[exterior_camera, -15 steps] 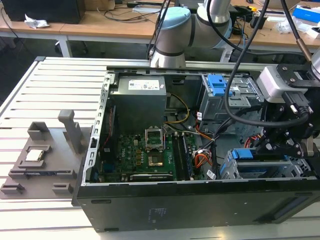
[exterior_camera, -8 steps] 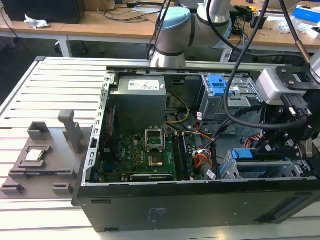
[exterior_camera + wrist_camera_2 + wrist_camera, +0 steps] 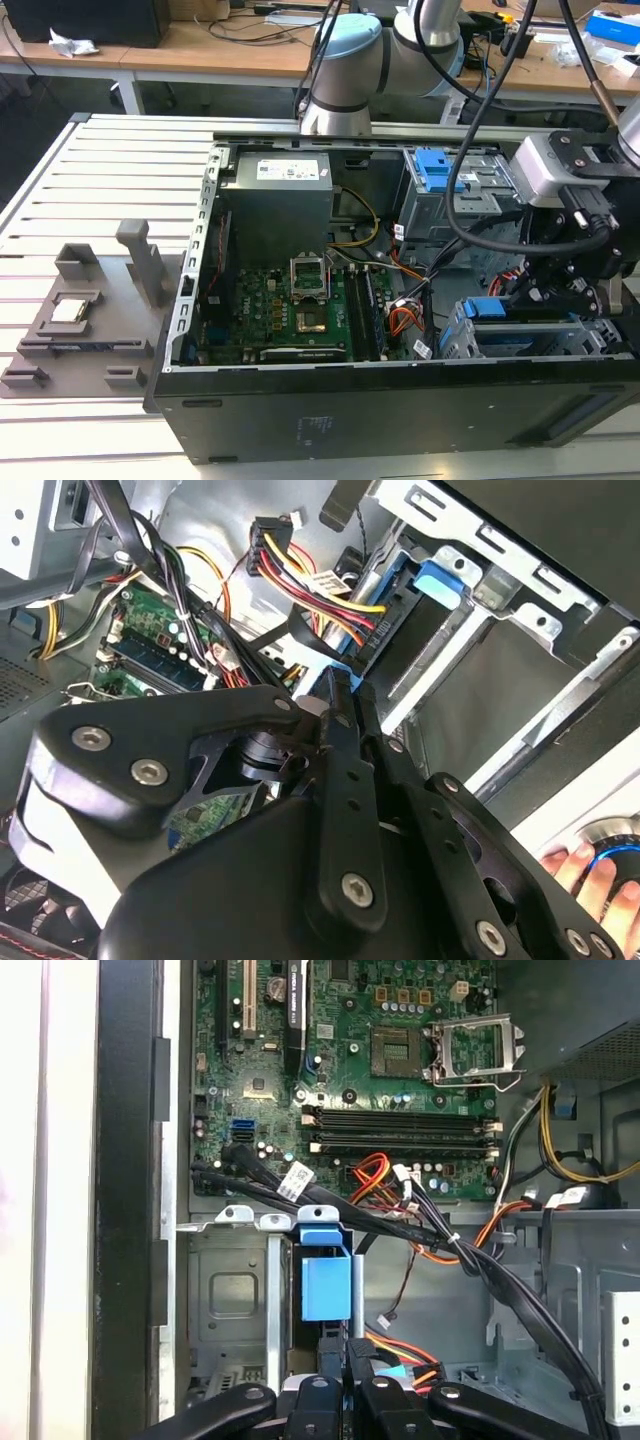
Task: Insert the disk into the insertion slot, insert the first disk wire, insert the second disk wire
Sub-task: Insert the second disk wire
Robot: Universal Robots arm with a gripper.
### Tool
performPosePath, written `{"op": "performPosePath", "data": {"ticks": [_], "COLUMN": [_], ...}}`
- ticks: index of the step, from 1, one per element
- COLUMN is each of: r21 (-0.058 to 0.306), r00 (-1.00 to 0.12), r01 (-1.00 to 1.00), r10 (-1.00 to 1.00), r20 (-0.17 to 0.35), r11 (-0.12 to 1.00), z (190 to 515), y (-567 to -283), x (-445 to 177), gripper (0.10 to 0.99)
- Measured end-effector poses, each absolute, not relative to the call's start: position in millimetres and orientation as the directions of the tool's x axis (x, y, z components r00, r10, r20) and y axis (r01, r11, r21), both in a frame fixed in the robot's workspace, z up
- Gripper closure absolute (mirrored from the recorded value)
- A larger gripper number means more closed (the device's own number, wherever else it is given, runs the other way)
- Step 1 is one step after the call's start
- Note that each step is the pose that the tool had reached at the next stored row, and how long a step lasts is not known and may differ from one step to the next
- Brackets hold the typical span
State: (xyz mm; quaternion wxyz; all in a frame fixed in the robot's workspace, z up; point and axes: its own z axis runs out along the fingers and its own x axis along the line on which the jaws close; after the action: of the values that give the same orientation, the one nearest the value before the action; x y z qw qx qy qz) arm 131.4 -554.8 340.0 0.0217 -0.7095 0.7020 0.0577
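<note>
Item: gripper (image 3: 345, 1355), seen in first wrist view; I read fingers pressed together, empty, beside dark connector of red-yellow-black wire bundle (image 3: 320, 585) at rear of disk (image 3: 520, 335).
Item: disk, blue carrier, seated inside insertion slot (image 3: 455, 345), near case corner on exterior view's right.
Item: motherboard (image 3: 290, 310) beside slot, toward exterior view's left.

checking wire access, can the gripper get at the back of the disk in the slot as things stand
Probably yes. In the exterior view the gripper hangs just above the disk, which sits in the insertion slot. In the first wrist view loose cables cross nearby but none lies between its shut fingertips and the blue carrier.
</note>
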Motion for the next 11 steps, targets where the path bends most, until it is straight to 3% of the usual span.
{"op": "performPosePath", "data": {"ticks": [11], "r21": [0.051], "r00": [0.008], "r01": [-0.999], "r10": [-0.994], "r20": [-0.111], "r11": [-0.013], "z": [335.8], "y": [-555.0], "x": [131.4], "gripper": [0.941]}}
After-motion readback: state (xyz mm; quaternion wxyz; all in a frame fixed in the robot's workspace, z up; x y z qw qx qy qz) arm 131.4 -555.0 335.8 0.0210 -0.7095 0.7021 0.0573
